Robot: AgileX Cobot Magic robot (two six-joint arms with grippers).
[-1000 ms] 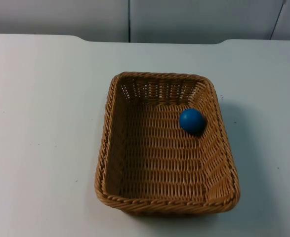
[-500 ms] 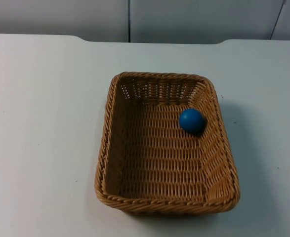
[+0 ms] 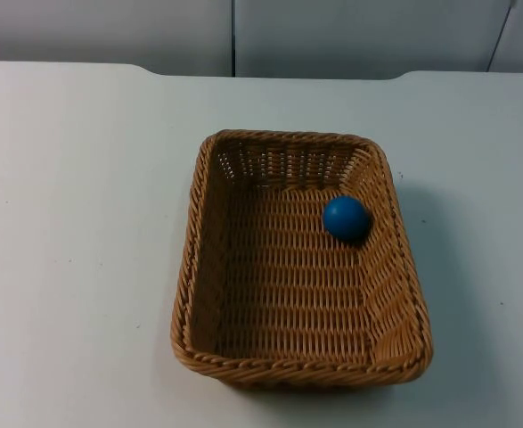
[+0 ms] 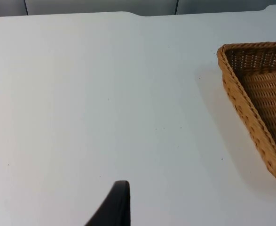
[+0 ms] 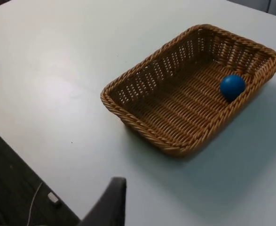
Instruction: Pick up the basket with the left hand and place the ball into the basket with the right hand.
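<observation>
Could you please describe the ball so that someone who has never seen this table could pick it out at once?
On the white table stands one rectangular woven wicker basket. Inside it, against the right-hand wall near the far corner in the top view, lies the ball. It is small, smooth and solid blue, the only round and only coloured thing among brown weave and white surface.

Top cam looks down on basket [image 3: 301, 259]; both wrist cams look obliquely, further off, sharing it w/ top.
</observation>
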